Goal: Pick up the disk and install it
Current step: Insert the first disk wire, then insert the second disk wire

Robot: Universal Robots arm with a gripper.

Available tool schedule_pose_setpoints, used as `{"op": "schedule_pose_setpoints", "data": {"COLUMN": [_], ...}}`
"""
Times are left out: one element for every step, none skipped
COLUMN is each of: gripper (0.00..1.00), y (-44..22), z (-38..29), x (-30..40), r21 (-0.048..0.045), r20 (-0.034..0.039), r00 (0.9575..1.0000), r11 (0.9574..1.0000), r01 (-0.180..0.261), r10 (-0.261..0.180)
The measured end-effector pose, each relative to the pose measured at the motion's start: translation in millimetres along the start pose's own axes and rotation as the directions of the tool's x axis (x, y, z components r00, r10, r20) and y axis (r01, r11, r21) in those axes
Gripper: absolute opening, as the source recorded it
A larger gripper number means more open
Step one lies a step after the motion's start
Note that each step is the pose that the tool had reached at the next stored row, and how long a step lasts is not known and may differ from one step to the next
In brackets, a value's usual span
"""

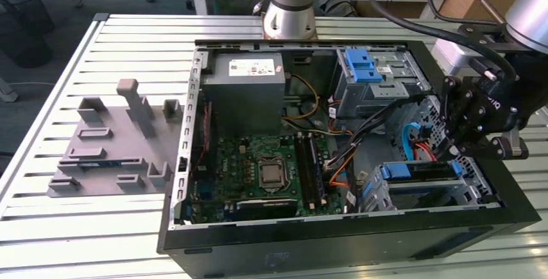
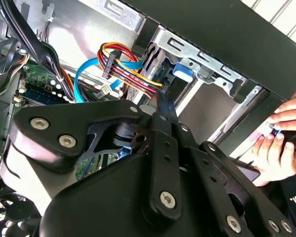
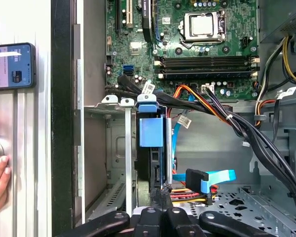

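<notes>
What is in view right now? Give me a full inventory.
computer case: one, black, open on the slatted table
disk: one, black with blue rails, seated in the lower drive cage
power supply: one, grey, rear corner of case
motherboard: one, green, case floor
upper drive cage latch: one, blue
fixture plate: one, grey, on table at the exterior view's left
phone: one, dark, beside case
person's hands: two, by case edge
claw: one, black, above the disk bay
</notes>
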State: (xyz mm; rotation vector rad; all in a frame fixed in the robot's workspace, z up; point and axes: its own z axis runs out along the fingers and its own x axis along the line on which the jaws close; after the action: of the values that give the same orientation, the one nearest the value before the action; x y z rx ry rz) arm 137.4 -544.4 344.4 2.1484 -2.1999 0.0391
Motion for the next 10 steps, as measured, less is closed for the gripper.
{"op": "schedule_pose_setpoints", "data": {"gripper": [0.11,0.11,0.11,0.11,0.11,0.11,0.11,0.11,0.11,0.11], "y": [0.0,0.0,0.0,0.0,0.0,0.0,0.0,0.0,0.0,0.0], "z": [0.0,0.0,-0.1,-0.2,-0.4,-0.4,-0.4,-0.4,-0.5,-0.5], "x": [0.0,0.0,0.0,0.0,0.0,0.0,0.0,0.0,0.0,0.0], "r21": [0.0000,0.0000,0.0000,0.0000,0.0000,0.0000,0.0000,0.0000,0.0000,0.0000], "r20": [0.0000,0.0000,-0.0001,0.0000,0.0000,-0.0001,-0.0001,-0.0001,-0.0001,-0.0001], "r00": [1.0000,1.0000,1.0000,1.0000,1.0000,1.0000,1.0000,1.0000,1.0000,1.0000], "r11": [1.0000,1.0000,1.0000,1.0000,1.0000,1.0000,1.0000,1.0000,1.0000,1.0000], "r01": [0.000,0.000,0.000,0.000,0.000,0.000,0.000,0.000,0.000,0.000], "r10": [0.000,0.000,0.000,0.000,0.000,0.000,0.000,0.000,0.000,0.000]}}
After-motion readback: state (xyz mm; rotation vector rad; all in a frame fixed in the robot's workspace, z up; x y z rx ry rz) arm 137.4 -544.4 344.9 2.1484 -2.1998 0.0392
